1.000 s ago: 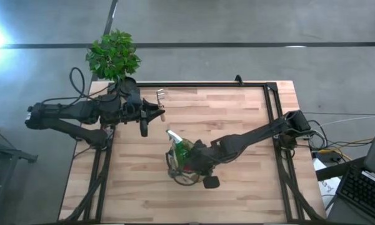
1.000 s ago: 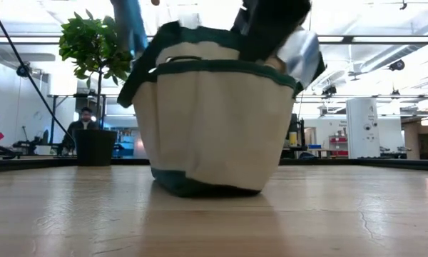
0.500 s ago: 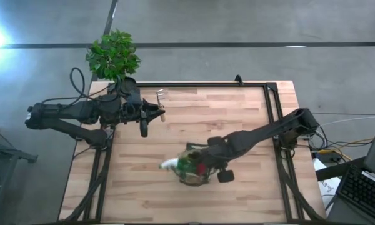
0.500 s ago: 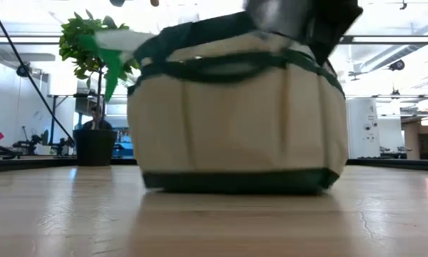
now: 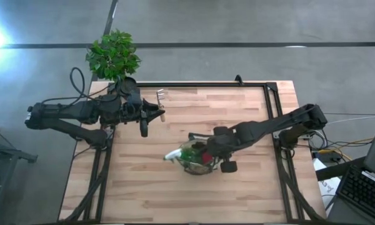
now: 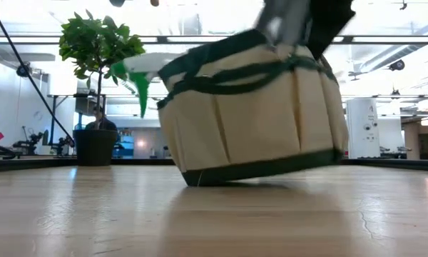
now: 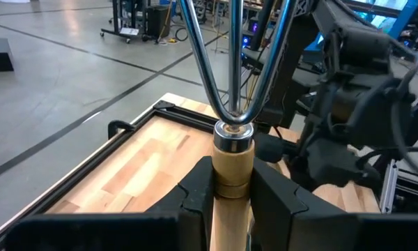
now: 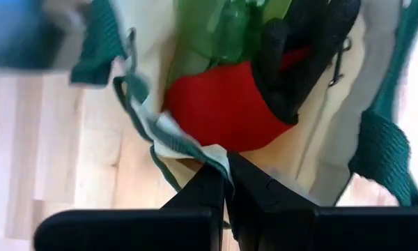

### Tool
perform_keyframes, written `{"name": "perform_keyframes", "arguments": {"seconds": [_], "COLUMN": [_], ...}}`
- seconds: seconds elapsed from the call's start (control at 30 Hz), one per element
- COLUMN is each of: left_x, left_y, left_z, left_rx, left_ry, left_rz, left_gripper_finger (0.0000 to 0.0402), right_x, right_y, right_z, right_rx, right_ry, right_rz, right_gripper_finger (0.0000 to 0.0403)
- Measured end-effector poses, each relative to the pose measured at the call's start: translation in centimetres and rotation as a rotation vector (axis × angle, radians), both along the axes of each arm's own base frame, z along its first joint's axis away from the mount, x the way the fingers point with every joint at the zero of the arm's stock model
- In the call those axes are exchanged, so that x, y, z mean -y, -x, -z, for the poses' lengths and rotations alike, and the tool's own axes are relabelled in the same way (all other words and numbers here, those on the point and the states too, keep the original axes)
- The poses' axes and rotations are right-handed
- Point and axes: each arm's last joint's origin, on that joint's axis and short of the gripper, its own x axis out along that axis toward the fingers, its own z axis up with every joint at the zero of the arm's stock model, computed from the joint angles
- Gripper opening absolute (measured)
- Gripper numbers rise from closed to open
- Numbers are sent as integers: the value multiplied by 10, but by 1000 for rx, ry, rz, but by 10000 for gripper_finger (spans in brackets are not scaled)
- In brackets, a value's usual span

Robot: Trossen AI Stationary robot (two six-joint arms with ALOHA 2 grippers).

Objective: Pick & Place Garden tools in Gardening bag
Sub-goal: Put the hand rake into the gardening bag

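The gardening bag [image 5: 197, 161], tan with dark green trim, stands mid-table; in the low view [image 6: 250, 121] it is tilted, with one bottom edge on the table. Inside it lie a red-and-black item [image 8: 226, 104] and a green-and-white piece whose white nozzle [image 5: 172, 155] sticks out over the rim toward the table's left. My right gripper [image 5: 212, 160] is shut on the bag's rim. My left gripper [image 5: 154, 113] is near the table's far left and shut on a wooden-handled hand rake [image 7: 231, 150]. My left gripper pinches the rake's wooden handle [image 7: 231, 183] between its two fingers, just behind the metal collar. The metal tines [image 5: 160, 95] reach out beyond the fingertips. The rake is lifted clear of the table. My right gripper pinches the bag's top rim [image 8: 207, 155], tan cloth with green trim, between its two fingers, from above and from the table's right side. The bag hangs tilted from the hold, its right side raised and its lower left edge [image 6: 189, 180] on the table.
A potted green plant [image 5: 114, 55] in a black pot stands at the table's far left corner. A black frame [image 5: 272, 106] runs along the table's far and right edges. Bare wood lies at the near side. A person sits in the room behind [image 6: 98, 121].
My right gripper has gone toward the table's right and far edges, still shut on the bag's rim. The bag has slid along, turned about and tipped up on one bottom edge. The white nozzle, which pointed toward the far edge, now points toward the table's left.
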Motion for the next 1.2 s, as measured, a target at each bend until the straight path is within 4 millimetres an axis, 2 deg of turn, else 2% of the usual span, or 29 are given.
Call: {"name": "perform_keyframes", "arguments": {"seconds": [0.17, 0.3, 0.73, 1.2], "left_x": [0, 0, 0, 0], "left_y": [0, 0, 0, 0], "left_z": [1, 1, 1, 1], "left_rx": [-6, -6, -2, 1], "left_ry": [2, 2, 15, 28], "left_rz": [0, 0, -2, -4], "left_gripper_finger": [74, 74, 74, 74], "right_x": [4, 13, 39, 46], "right_y": [6, 10, 26, 30], "right_z": [24, 34, 15, 37], "right_rx": [-61, -88, -3, -36], "right_ry": [16, 45, 105, 95], "right_rz": [6, 26, 40, 75], "right_gripper_finger": [8, 8, 8, 8]}}
